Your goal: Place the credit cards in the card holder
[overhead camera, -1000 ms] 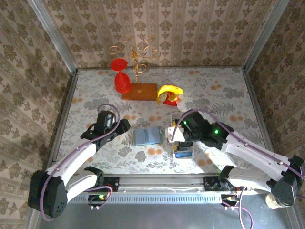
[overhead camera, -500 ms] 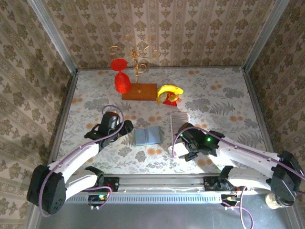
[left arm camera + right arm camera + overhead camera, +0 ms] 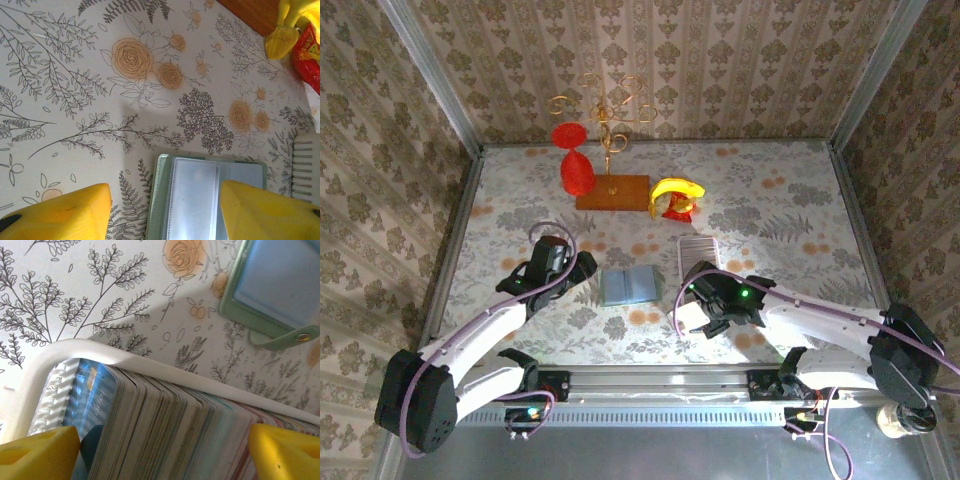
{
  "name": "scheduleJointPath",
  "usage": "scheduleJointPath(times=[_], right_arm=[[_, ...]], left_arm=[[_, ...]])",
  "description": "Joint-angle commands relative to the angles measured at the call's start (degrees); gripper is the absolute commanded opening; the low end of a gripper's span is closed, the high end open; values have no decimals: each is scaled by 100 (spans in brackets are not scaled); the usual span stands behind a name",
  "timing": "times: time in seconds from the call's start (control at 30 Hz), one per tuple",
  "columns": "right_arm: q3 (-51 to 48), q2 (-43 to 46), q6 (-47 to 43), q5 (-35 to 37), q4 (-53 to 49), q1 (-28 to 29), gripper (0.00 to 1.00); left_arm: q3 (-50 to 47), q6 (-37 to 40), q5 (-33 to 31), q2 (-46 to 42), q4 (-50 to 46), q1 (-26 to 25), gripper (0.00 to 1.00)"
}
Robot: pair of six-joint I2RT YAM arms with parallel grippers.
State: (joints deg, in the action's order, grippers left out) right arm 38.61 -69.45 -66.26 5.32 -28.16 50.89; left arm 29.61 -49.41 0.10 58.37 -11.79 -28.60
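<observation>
Overhead: card holder (image 3: pixel 628 286) lying open on the floral bench (image 3: pixel 780 200), between the left pincer (image 3: pixel 583 266) and the right pincer (image 3: pixel 694 316), which hangs over a white tray (image 3: pixel 698 247).

Left wrist: yellow fingers (image 3: pixel 55 212) spread wide, nothing between them, card holder just ahead.

Right wrist: pincer wide and empty above the credit cards (image 3: pixel 175 430), packed on edge in the tray. Card holder lies beyond the rim.

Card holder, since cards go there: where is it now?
Top view: the card holder lies open mid-table, between the left gripper and the white tray.
</observation>
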Motion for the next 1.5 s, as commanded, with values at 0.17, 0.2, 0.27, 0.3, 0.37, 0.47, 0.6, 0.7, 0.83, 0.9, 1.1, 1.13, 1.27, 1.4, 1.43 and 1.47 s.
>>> scheduleJointPath(times=[0.17, 0.2, 0.27, 0.3, 0.37, 0.47, 0.6, 0.7, 0.83, 0.9, 1.1, 1.13, 1.27, 1.4, 1.43, 1.47], right_arm=[[289, -155, -8, 169, -230, 32, 74], [336, -103, -1, 145, -377, 37, 70], [334, 19, -22, 170, -474, 42, 65], [310, 82, -48, 175, -494, 39, 63], [296, 147, -54, 154, -594, 36, 59], [287, 138, -27, 135, -735, 35, 49], [339, 134, 40, 129, -830, 42, 45], [405, 71, 52, 91, -995, 39, 37], [489, -19, 117, 68, -1147, 44, 32], [520, -25, 174, 57, -1162, 58, 31], [581, 36, 192, 109, -1200, 70, 29], [594, 43, 199, 99, -1194, 70, 29], [612, 87, 235, 75, -1158, 97, 27], [645, 126, 276, 150, -1130, 118, 26], [663, 135, 295, 164, -1138, 123, 25], [682, 155, 335, 171, -1139, 135, 25]], left_arm=[[-67, -315, -110, -342, -343, -67, 60], [-77, -370, -91, -388, -343, -75, 60], [-112, -442, -80, -463, -300, -111, 60], [-134, -462, -93, -496, -278, -132, 60], [-157, -478, -146, -518, -291, -159, 59], [-139, -552, -255, -537, -376, -181, 59], [-173, -596, -335, -562, -328, -234, 59], [-183, -666, -326, -609, -341, -243, 59], [-200, -702, -324, -724, -375, -243, 59], [-218, -702, -348, -786, -394, -243, 59], [-227, -685, -357, -800, -391, -243, 59], [-227, -677, -353, -784, -384, -243, 59], [-218, -680, -322, -717, -357, -243, 59], [-243, -676, -317, -697, -326, -243, 59], [-253, -680, -322, -694, -317, -243, 59], [-269, -692, -327, -687, -319, -243, 59]])
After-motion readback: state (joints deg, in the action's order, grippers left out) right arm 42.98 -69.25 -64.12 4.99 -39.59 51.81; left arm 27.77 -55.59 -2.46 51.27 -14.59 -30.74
